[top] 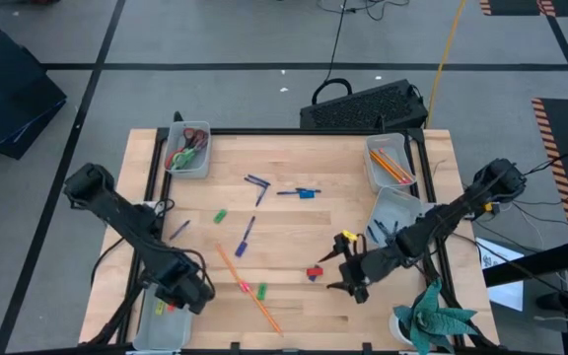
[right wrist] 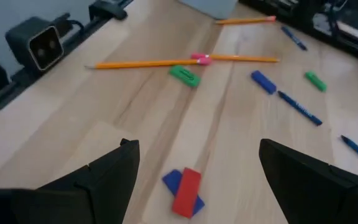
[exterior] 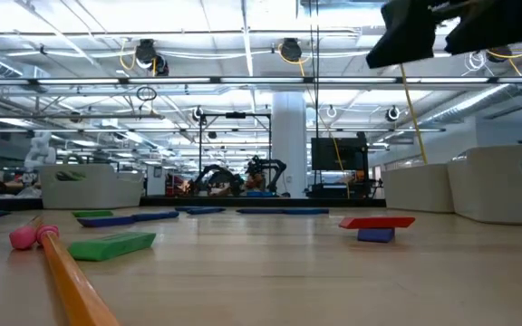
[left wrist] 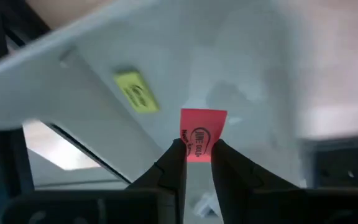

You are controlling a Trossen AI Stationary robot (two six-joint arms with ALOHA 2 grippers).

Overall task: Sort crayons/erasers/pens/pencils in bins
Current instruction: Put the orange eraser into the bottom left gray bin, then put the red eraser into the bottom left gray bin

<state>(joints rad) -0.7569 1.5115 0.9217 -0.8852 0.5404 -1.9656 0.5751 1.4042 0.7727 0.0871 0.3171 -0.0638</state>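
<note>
Eraser (left wrist: 202, 133), the red one, is clamped in left gripper (left wrist: 197, 154) jaws over the near-left bin (top: 162, 330) w/ a yellow one inside (release low, centred), while right gripper (right wrist: 197, 163), jaws apart, hovers above red/blue erasers (right wrist: 185, 188) on counter (top: 284, 237).

My two arms are dark, nearly black, built of slim straight links between bulkier rounded joints. Seen from above, my left arm (top: 131, 229) has a chunky rounded housing at about ten o'clock from the table's middle, and my right arm (top: 442, 222) carries a matching one at about three o'clock. A small yellow mark sits on my right arm near its gripper (top: 347, 274). Thin dark cables trail off beside my right arm's far joint. My left gripper (left wrist: 197, 163) ends in two matte black fingers that taper to narrow tips; my right fingers (right wrist: 114, 171) are broad, flat black blades with angular edges.
</note>
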